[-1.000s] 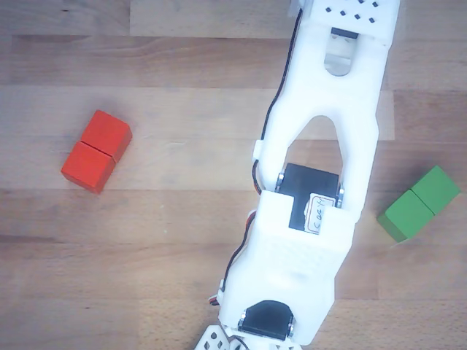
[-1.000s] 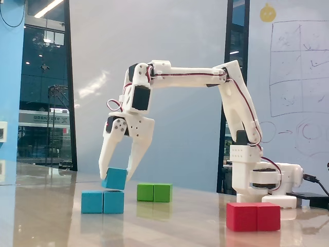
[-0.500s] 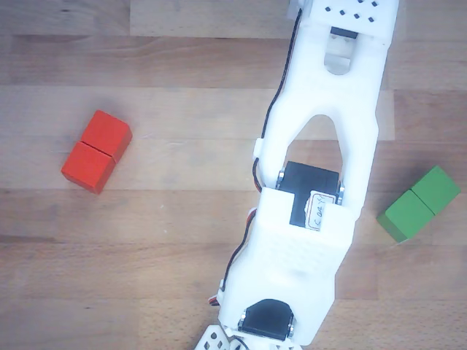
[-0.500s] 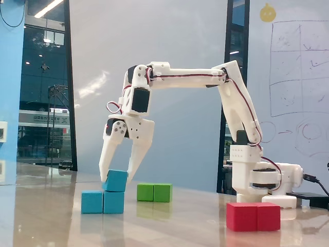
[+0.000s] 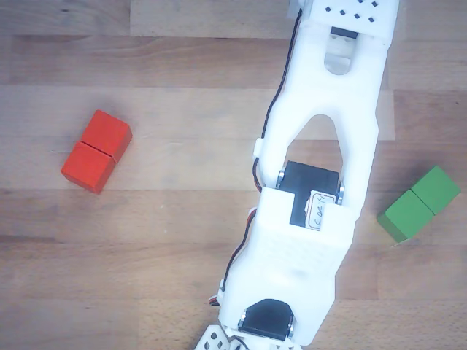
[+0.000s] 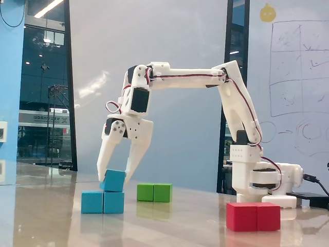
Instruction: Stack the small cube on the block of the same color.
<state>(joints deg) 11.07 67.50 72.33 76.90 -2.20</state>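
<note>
While gripped, small cube point(image 6: 113, 180) between end effector point(image 6: 114, 175) fingers

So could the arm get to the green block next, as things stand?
Probably yes: the green block sits in the open, nothing on it or beside it. But the tool is shut on the small blue cube, tilted on the blue block, so release first.

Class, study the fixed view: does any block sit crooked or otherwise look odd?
Yes. The small cube sits tilted on the blue block, not flat, with the gripper fingers on either side of it. The green block and red block lie flat on the table.
</note>
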